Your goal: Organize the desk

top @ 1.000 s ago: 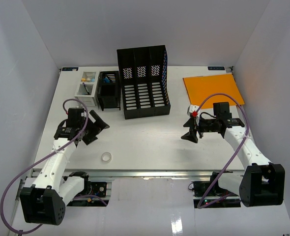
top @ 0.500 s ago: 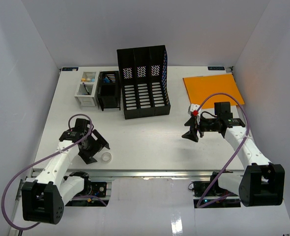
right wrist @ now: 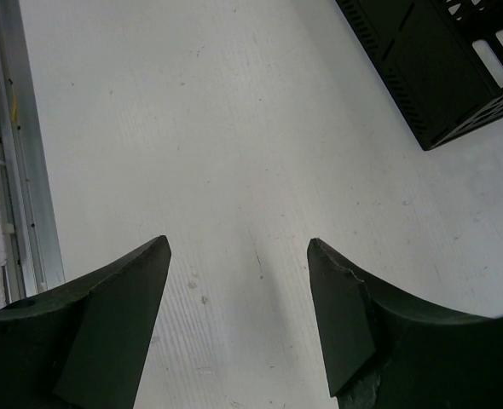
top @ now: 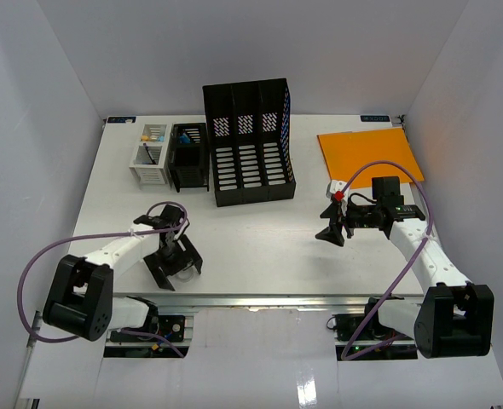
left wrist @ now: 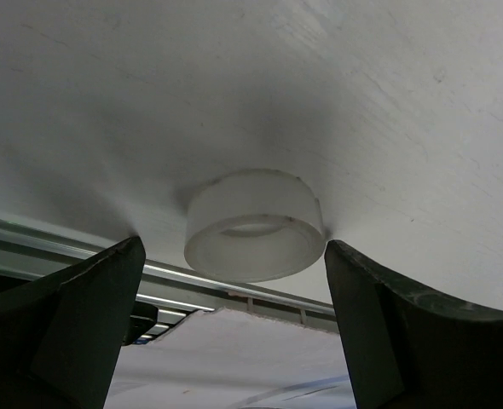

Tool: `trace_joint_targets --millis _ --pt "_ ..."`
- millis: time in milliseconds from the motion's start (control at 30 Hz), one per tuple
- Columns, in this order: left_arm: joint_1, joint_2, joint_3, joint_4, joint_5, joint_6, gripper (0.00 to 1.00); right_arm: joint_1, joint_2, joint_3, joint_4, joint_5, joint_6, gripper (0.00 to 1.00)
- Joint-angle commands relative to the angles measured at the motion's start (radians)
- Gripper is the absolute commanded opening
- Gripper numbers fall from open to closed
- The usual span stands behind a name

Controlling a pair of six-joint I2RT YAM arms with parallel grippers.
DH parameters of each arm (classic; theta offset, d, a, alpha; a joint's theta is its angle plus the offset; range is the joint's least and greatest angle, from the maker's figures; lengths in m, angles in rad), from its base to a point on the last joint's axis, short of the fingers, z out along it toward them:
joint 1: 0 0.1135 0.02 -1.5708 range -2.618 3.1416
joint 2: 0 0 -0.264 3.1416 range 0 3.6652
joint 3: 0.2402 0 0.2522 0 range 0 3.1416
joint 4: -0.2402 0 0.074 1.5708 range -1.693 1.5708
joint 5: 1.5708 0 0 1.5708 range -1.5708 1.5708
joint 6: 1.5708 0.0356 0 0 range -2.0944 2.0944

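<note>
The white desk (top: pixel 260 239) has a metal rail (top: pixel 260 300) along its front edge. My left gripper (top: pixel 173 266) is low at the front left, open. In the left wrist view a white tape roll (left wrist: pixel 253 226) lies flat on the desk between the open fingers (left wrist: pixel 89 298), touching neither, with my left gripper (left wrist: pixel 233 249) around it. My right gripper (top: pixel 332 223) is open and empty over bare desk right of the middle. It also shows in the right wrist view (right wrist: pixel 237 243).
A black three-slot file holder (top: pixel 247 145) stands at the back centre; its corner shows in the right wrist view (right wrist: pixel 439 68). A black mesh pen holder (top: pixel 189 158) and a white organizer (top: pixel 149 158) stand to its left. An orange folder (top: pixel 367 153) lies at the back right.
</note>
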Motion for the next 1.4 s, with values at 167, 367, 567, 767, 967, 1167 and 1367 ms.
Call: trace_joint_targets --millis 167,367,567,767,967,1167,1367 --pt "-0.007 0.066 0.063 0.054 -0.113 0.010 0.91 -0.008 -0.011 -0.002 0.014 -0.011 -0.003 0.72" --pt "-0.006 0.115 0.072 0.091 -0.104 0.026 0.79 -0.008 -0.013 -0.002 0.012 -0.010 -0.004 0.72" --pt "-0.006 0.091 0.070 0.109 -0.063 0.041 0.53 -0.008 -0.012 -0.002 0.012 -0.010 -0.004 0.72" --pt "-0.006 -0.002 0.154 0.087 -0.034 0.157 0.13 -0.009 -0.013 -0.002 0.009 -0.016 -0.004 0.72" --pt "-0.006 -0.074 0.386 0.147 -0.233 0.320 0.08 -0.010 -0.010 -0.002 0.008 -0.018 -0.006 0.72" --pt "0.008 0.084 0.631 0.348 -0.395 0.472 0.07 -0.010 -0.007 -0.005 0.008 -0.017 -0.007 0.72" --pt "0.054 0.407 0.966 0.361 -0.463 0.525 0.07 -0.015 -0.010 -0.006 0.007 -0.019 -0.010 0.72"
